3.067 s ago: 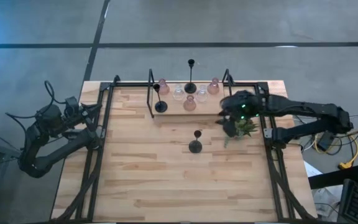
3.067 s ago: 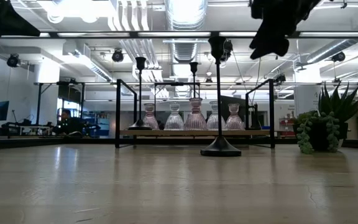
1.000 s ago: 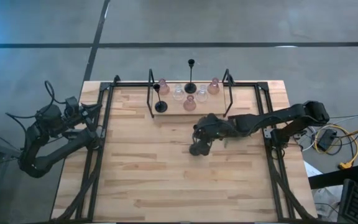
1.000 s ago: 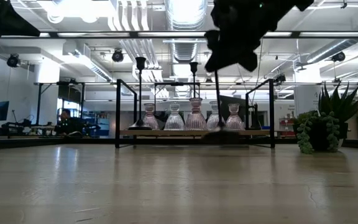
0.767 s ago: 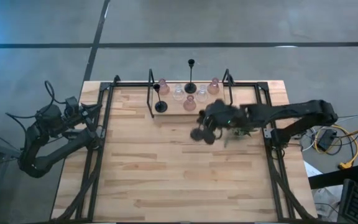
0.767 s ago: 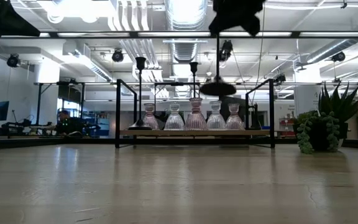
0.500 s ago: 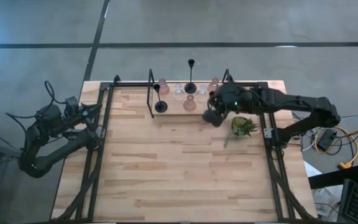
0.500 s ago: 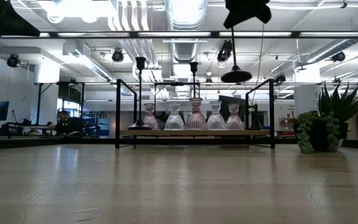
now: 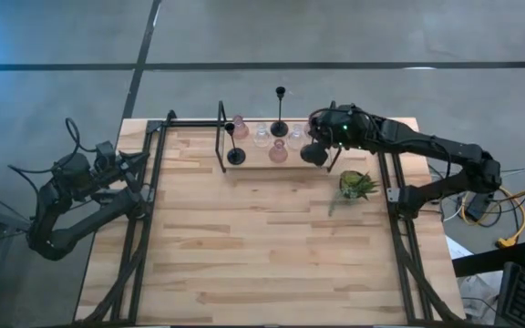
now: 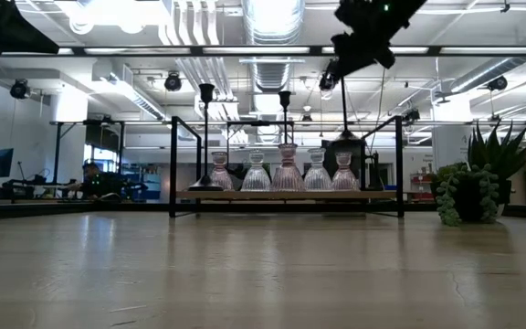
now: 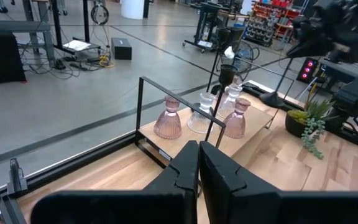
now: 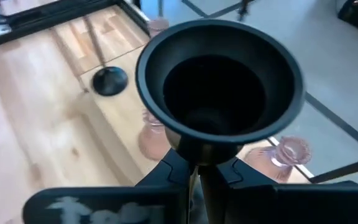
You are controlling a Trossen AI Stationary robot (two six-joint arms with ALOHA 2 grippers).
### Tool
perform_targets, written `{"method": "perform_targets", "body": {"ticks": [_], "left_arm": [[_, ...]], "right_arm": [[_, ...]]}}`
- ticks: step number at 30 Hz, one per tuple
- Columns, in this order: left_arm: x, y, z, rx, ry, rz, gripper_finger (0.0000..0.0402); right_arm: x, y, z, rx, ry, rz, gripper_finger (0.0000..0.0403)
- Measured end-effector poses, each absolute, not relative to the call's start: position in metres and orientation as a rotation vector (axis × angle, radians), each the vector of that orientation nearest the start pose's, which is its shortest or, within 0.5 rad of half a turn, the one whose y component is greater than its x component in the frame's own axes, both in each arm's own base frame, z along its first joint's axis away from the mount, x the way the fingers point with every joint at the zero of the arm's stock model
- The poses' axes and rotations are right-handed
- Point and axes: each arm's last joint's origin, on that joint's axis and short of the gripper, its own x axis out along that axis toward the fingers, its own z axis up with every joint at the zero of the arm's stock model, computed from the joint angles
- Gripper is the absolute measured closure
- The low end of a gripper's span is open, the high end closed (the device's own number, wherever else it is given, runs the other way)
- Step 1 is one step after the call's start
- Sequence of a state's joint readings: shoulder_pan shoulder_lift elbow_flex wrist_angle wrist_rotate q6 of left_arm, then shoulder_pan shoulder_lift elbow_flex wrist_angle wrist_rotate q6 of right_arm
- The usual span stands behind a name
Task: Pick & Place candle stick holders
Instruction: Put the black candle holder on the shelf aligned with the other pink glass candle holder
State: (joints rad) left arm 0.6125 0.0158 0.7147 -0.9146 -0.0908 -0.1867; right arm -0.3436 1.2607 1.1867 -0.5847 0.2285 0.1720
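My right gripper is shut on a black candle stick holder with a round base and thin stem, held over the right end of the wooden tray at the far side. On the tray stand two more black holders, pink ones and clear ones. The right wrist view looks down into the held holder's cup. My left gripper is shut on nothing at the table's left edge. My right gripper pinches the holder's stem just under the cup between its two fingers. It comes from above, slanting down. The holder hangs upright below it, stem vertical, base lifted clear above the tray.
A small green plant stands on the table near the tray's right end. Black frame rails run along both sides, and black uprights stand at the tray's ends. Bare wood lies toward the near edge.
My right gripper has lifted the black holder off the middle of the table. It has carried it up, toward the far edge and a little right, to above the tray's right end. The holder has stayed upright.
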Motion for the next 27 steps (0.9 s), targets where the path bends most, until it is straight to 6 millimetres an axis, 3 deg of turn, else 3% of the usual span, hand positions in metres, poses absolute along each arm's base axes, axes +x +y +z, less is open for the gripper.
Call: {"method": "perform_targets", "body": {"ticks": [13, 27], "left_arm": [[-0.002, 0.002, 0.291, -0.235, 0.147, 0.719, 0.0385], [-0.002, 0.002, 0.291, -0.235, 0.147, 0.719, 0.0384]], "right_arm": [[0.218, -0.108, 0.297, 0.256, 0.467, -0.657, 0.0394], [0.219, -0.12, 0.277, 0.284, 0.538, -0.707, 0.0394]]}}
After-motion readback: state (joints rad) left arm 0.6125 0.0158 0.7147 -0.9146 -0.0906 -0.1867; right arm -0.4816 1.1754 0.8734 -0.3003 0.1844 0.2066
